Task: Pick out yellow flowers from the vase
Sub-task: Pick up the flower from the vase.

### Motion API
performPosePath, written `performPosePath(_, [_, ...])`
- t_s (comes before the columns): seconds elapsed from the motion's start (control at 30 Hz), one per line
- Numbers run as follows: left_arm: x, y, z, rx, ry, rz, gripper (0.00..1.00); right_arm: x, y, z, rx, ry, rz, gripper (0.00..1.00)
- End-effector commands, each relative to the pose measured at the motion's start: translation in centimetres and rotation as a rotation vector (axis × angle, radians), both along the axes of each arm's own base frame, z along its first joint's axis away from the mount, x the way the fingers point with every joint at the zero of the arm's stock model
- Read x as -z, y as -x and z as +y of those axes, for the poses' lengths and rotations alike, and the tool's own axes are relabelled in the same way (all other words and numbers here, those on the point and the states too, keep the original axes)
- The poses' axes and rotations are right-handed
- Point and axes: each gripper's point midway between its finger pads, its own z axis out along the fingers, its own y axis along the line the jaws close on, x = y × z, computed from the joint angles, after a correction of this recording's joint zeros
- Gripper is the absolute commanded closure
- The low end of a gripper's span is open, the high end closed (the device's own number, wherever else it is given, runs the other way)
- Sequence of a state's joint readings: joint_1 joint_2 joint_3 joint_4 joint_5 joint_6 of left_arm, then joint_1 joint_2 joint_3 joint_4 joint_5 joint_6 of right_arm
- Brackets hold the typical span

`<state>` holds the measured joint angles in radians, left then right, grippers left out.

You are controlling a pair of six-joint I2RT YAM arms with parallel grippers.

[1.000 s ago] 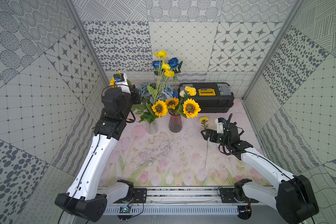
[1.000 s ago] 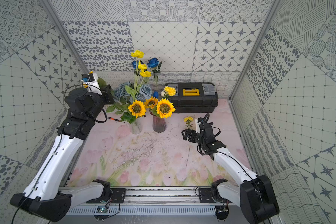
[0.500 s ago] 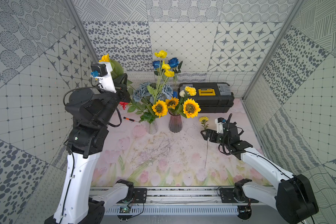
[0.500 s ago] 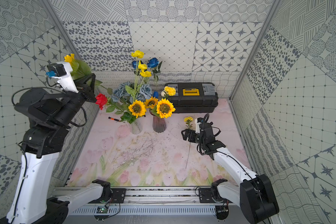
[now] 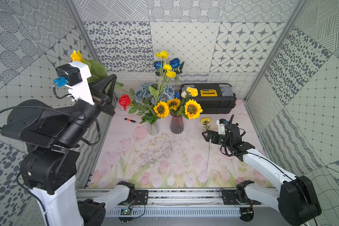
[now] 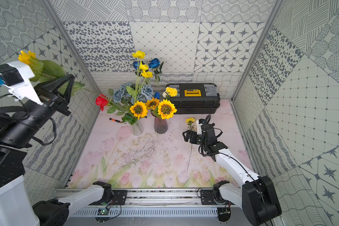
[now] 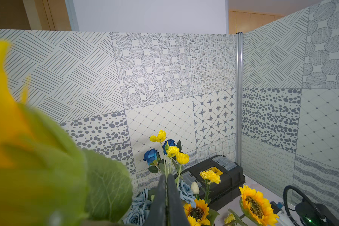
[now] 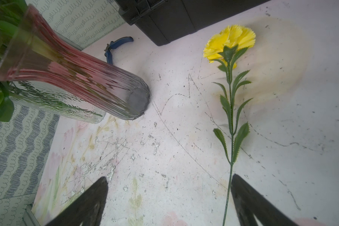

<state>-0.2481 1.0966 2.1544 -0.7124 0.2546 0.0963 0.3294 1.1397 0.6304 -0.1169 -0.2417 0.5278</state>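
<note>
Left jaws clamped on yellow flower (image 5: 76,55) stem, held high beside vase (image 5: 153,129); trailing stem may snag red rose (image 5: 124,100), tip vase. Right jaws spread wide, empty, over carnation (image 5: 205,120) on bench (image 5: 184,156).

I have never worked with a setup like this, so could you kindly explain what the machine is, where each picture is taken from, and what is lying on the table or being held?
These are two robot arms, a left arm and a right arm, each ending in a two-fingered gripper. The top views come from two cameras overhead, looking down at the whole booth. The wrist views come from a small camera on each arm.

On the flowered table stand a clear vase and a pink vase of artificial flowers. A black toolbox sits behind them, with a screwdriver and blue pliers nearby.

The left gripper is raised and shut on the stem of a leafy yellow flower. The right gripper is open, low above the stem of a yellow carnation lying on the table.
</note>
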Motion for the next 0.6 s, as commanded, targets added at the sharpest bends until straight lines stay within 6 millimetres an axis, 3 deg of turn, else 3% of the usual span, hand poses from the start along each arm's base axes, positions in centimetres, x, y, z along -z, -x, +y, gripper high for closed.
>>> performPosePath(0.0, [2.2, 2.0, -1.7, 0.111, -0.121, 0.062, 1.0, -2.2, -0.8, 0.4, -0.007, -0.03, -0.053, 0.02])
performPosePath(0.27, [3.2, 3.4, -4.8, 0.343, -0.126, 0.112, 1.0, -4.6, -0.2, 1.1, -0.069, -0.046, -0.13, 0.02])
performPosePath(0.57, [8.5, 0.7, -7.3, 0.487, -0.137, 0.303, 1.0, -8.4, 0.8, -0.7, -0.045, 0.054, -0.234, 0.02])
